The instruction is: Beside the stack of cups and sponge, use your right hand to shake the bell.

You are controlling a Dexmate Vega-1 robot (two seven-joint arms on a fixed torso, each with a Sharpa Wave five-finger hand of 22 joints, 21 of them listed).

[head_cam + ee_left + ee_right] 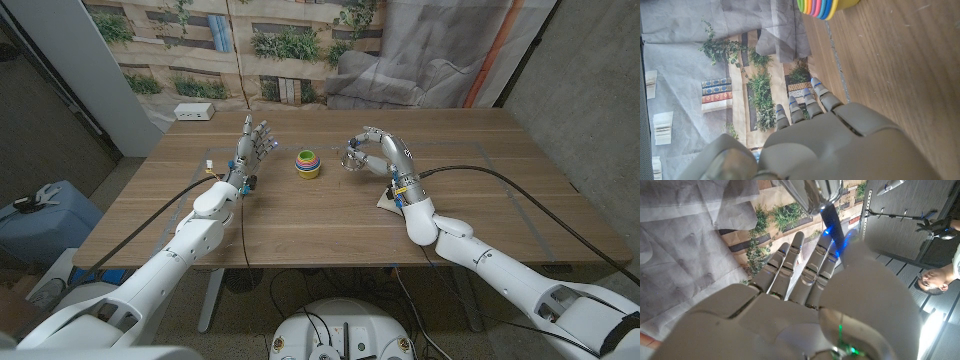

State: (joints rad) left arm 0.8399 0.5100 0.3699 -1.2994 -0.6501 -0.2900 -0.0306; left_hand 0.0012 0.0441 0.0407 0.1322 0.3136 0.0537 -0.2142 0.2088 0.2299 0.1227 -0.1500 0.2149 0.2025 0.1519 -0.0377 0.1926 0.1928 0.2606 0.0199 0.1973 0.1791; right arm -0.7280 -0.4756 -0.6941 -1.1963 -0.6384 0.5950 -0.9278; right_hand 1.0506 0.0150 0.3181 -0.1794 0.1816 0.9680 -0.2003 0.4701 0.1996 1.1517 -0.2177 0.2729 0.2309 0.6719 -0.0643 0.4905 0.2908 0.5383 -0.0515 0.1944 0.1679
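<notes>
The bell is already in your right hand, lifted above the table, just to the right of the stack of cups. Your fingers are curled round its dark handle, and the shiny cup end points away from your palm. Your left hand holds nothing, fingers apart, on the cups' other side.

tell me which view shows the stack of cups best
The head view: the whole stack of cups stands on the table between the hands. The left wrist view catches just its coloured rims at the picture's edge.
</notes>
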